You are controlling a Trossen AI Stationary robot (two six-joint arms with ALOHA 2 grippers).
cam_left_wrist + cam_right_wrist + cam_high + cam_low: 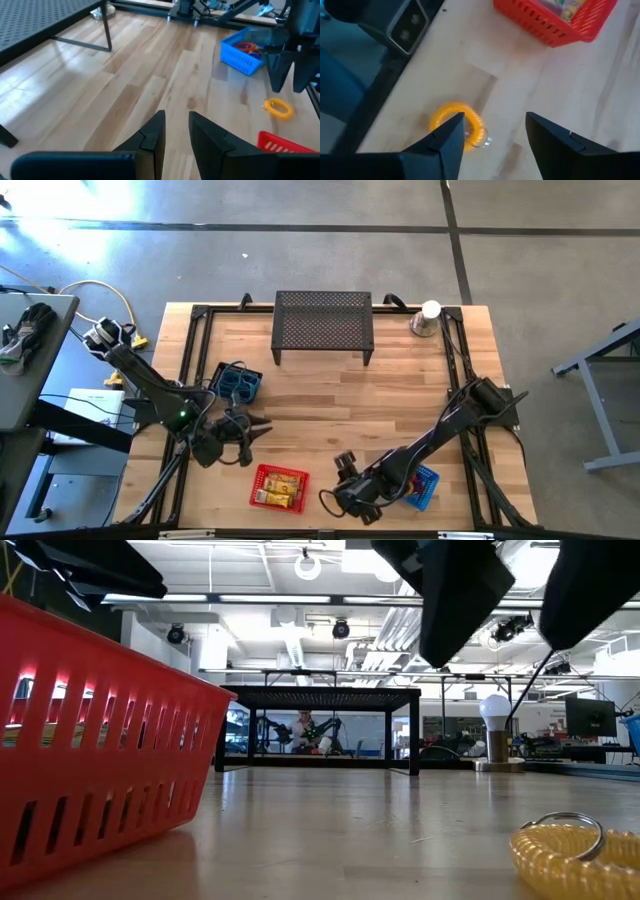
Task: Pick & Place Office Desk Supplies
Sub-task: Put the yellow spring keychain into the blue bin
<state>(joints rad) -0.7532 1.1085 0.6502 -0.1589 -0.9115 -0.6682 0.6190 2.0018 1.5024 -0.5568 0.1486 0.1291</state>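
Your right gripper [492, 142] hangs with fingers spread, empty, above a yellow coiled loop [457, 125] with metal ring, on wood beside the red basket [555, 20]. Left gripper [176, 135]: narrow gap, empty.

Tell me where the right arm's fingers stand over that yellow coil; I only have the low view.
Observer: The right gripper is open just above the table. The yellow coil lies at one finger, partly hidden behind it, not centred in the gap.
Operator: Report what's in the red basket; I see only its wall.
Observer: The red basket holds small yellow packets.
Operator: Give me the left arm.
Observer: The left gripper waits over bare wood on the table's left side, its fingers slightly apart with nothing between them.
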